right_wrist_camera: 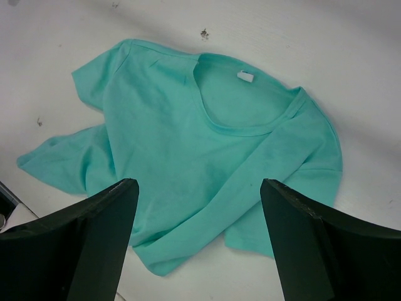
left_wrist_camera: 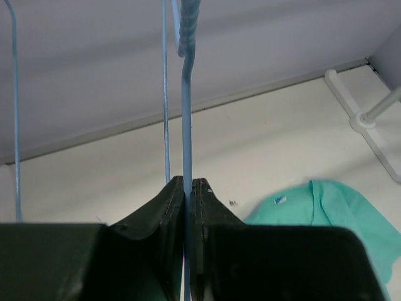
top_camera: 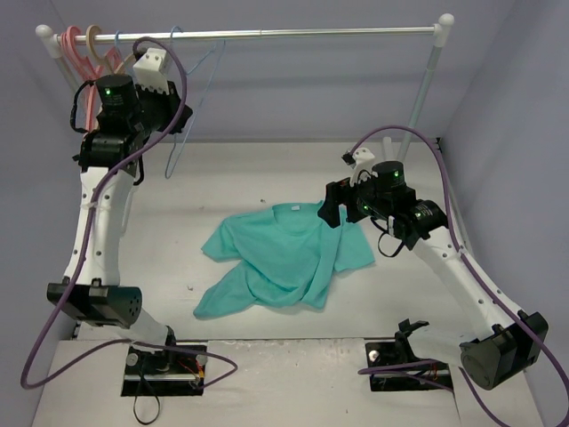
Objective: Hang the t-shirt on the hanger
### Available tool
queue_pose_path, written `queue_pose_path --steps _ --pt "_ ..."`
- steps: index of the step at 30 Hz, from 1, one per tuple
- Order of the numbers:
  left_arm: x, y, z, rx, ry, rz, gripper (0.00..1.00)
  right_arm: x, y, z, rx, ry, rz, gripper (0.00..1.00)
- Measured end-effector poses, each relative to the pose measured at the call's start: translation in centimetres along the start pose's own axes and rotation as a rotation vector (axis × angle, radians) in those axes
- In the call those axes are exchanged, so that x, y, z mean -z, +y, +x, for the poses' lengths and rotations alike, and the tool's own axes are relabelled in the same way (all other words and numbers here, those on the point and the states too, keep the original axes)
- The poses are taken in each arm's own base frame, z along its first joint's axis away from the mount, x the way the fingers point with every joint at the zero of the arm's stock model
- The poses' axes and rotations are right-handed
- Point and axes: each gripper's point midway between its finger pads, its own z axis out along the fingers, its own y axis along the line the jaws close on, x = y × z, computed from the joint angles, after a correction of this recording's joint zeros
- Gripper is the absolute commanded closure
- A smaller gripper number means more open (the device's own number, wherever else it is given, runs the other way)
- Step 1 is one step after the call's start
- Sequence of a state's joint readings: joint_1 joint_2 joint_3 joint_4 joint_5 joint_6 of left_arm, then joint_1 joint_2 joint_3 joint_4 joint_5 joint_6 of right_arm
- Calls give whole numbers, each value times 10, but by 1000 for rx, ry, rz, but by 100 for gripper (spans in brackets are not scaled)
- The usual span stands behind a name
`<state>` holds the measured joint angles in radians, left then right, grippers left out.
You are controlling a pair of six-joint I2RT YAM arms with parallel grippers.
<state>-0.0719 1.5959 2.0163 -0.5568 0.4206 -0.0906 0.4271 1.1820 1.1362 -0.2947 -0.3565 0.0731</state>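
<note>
One pale, matt table (top_camera: 267,173) carries everything. One rail (top_camera: 311,34), a thin shiny metal rod set on two white posts (top_camera: 427,89), spans its far side. Of the two white-and-black arms, the left arm (top_camera: 93,209) reaches up to the rail's left end and the right arm (top_camera: 462,271) bends low, below the rail's right half.

One t-shirt (top_camera: 284,258) lies on the table below the middle of the rail, well apart from it. It is soft teal-green fabric, plain, rumpled and folded over at the hem. Its round neck points toward the rail and its hem away, so the long axis runs roughly square to the rail, slanting a little toward the left end.

Several thick hangers, pink and tan, hang at the rail's left end. Just right of them is the hanger (left_wrist_camera: 186,125), thin light-blue wire. The piece in view runs upright and has a twisted neck at the top. Two more blue wire strands (left_wrist_camera: 165,94) stand beside it, and I cannot tell which hanger they belong to.

The left gripper (left_wrist_camera: 187,182), under the rail's left end, has its black jaws pressed together on the hanger's upright wire. The right gripper (right_wrist_camera: 197,183) hovers over the t-shirt with jaws spread wide, nothing between them.

One small white label (right_wrist_camera: 245,76) sits inside the neck.
</note>
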Motion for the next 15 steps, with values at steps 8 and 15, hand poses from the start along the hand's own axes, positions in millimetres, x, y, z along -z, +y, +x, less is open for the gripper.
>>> queue_pose_path --steps 8,15 --pt "52 -33 27 15 28 55 100 0 -2 0 2 0 12 20" --pt "87 -114 103 53 167 270 100 -7 -27 10 -78 24 155 37"
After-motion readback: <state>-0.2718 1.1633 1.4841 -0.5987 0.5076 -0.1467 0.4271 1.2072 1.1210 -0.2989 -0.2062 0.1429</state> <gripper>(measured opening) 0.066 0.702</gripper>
